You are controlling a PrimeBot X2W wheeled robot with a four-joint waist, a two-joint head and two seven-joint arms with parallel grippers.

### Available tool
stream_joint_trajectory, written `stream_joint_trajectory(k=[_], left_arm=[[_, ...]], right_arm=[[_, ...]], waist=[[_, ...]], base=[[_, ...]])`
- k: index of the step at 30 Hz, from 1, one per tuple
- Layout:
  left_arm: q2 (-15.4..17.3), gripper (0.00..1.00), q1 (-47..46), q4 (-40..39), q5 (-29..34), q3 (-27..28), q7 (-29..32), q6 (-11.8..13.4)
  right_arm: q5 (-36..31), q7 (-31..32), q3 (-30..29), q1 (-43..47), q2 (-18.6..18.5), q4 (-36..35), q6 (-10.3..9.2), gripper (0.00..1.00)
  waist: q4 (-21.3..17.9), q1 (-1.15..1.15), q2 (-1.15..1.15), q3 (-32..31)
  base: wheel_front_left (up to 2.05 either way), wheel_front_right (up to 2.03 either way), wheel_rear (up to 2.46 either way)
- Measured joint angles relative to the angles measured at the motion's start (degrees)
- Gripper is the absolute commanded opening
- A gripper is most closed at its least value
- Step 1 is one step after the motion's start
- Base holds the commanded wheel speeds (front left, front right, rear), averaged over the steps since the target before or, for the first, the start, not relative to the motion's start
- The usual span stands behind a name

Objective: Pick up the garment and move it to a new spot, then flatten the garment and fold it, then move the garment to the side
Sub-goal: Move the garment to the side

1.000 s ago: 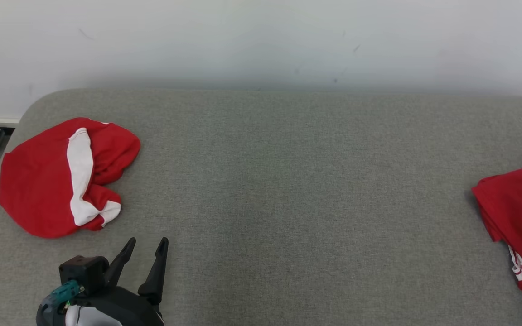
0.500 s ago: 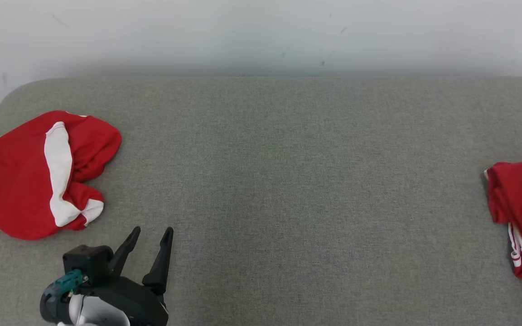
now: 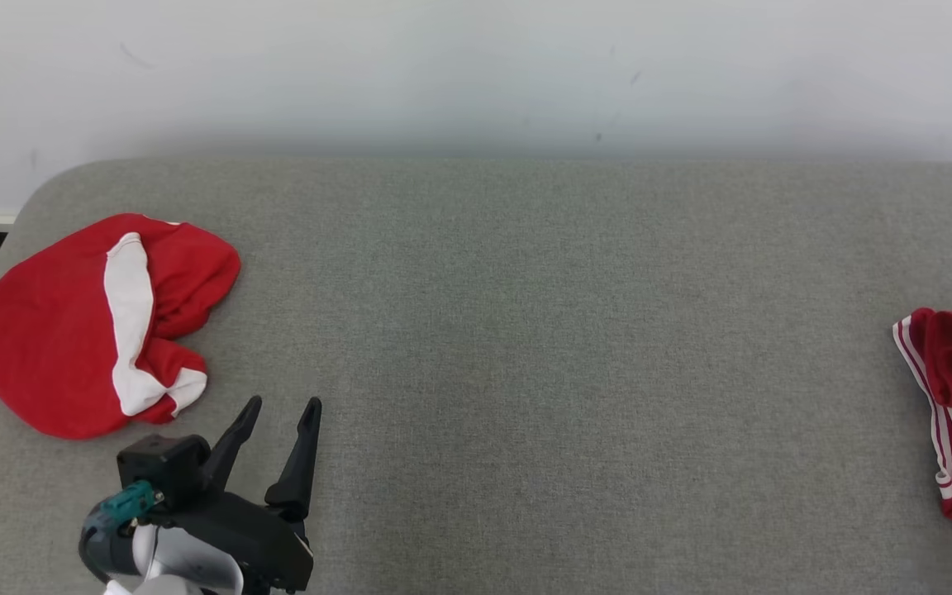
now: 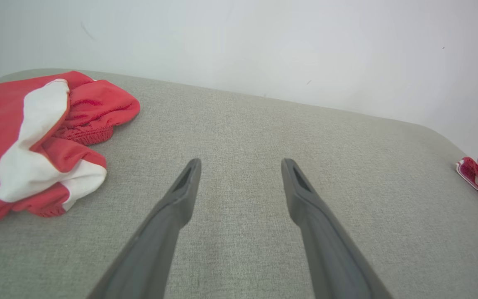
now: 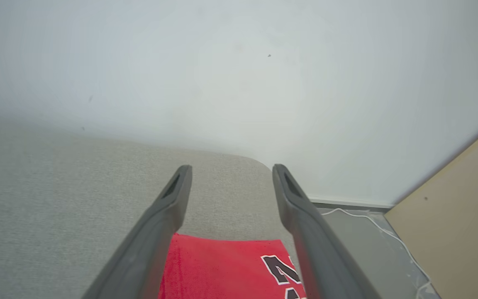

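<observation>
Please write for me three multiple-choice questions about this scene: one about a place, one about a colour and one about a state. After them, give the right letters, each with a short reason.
1. Where on the grey cushion does the crumpled garment lie?
A. at its left end
B. in its middle
C. at its right end

2. What colour is the band that runs across the crumpled garment?
A. black
B. white
C. yellow

3. In what state is the left gripper?
A. shut on cloth
B. shut on nothing
C. open, holding nothing

Right letters:
1 A: in the head view it lies at the cushion's left end, ahead of the left gripper.
2 B: a white band crosses the red cloth.
3 C: in the left wrist view its fingers stand apart over bare cushion.
</observation>
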Motion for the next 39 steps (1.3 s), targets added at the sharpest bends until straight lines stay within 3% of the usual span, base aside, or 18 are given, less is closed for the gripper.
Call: stream_joint_trajectory(k=[7, 14, 19, 29, 39], left_arm=[[0.1, 1.0, -1.1, 0.6, 0.7, 0.2, -2.3, -0.4], [0.1, 1.0, -0.9, 1.2, 1.1, 1.2, -4.3, 0.4], [0.5, 1.0, 1.1, 1.2, 1.1, 2.2, -5.1, 0.7], [1.2, 1.0, 4.4, 1.5, 1.0, 2.9, -5.6, 1.1], [1.2, 1.0, 6.8, 1.0, 1.0, 3.3, -5.6, 1.6]], right_arm=[[4.3, -3.5, 0.3, 1.3, 9.7, -2.9, -0.12, 1.0], [6.2, -6.3, 2.3, 10.3, 18.5, -9.1, -1.66, 1.0], [5.7, -7.4, 5.6, 14.1, 21.5, -13.2, -2.14, 1.0], [2.8, -9.0, 7.1, 20.5, 25.3, -17.3, -7.03, 1.0], [2.9, -9.9, 9.5, 24.3, 29.2, -19.1, -7.44, 1.0]], waist=[[0.5, 0.0, 0.0, -2.1], [0.9, 0.0, 0.0, -5.3], [1.1, 0.0, 0.0, -7.2], [0.4, 0.0, -0.01, -9.7], [-0.4, 0.0, -0.01, -10.6]], base=[[0.0, 0.0, 0.0], [0.0, 0.0, 0.0], [0.0, 0.0, 0.0], [0.0, 0.0, 0.0], [0.0, 0.0, 0.0]])
